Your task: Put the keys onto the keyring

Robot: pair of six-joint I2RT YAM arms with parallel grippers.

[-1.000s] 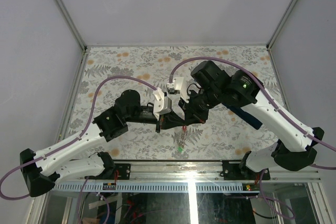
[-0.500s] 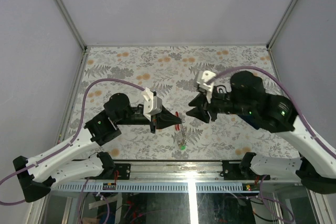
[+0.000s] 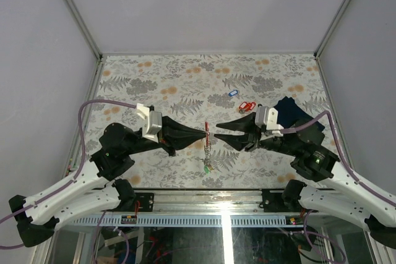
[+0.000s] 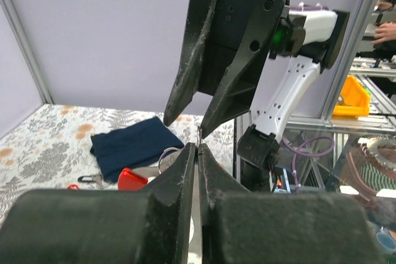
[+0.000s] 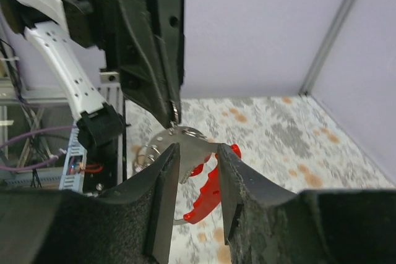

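Observation:
My left gripper [image 3: 203,132] is shut on a thin metal keyring [image 3: 207,134] and holds it above the table. It also shows in the left wrist view [image 4: 198,146]. A red tag, a short chain and a green tag [image 3: 207,166] hang from the ring. My right gripper [image 3: 216,133] faces it with its jaws apart. In the right wrist view [image 5: 197,148] a silvery key [image 5: 185,143] and a red tag [image 5: 210,193] hang just past its tips. A blue-tagged key [image 3: 232,93] and red-tagged keys [image 3: 247,106] lie on the table.
A dark navy folded cloth [image 3: 298,119] lies at the right, partly under my right arm, and shows in the left wrist view [image 4: 133,146]. The floral table [image 3: 154,78] has a metal rail along its near edge [image 3: 204,191] and grey walls around it.
Both arms have drawn back and risen. The left gripper has kept the ring and moved it slightly left. The right gripper has come back close to it. The cloth and loose keys are uncovered.

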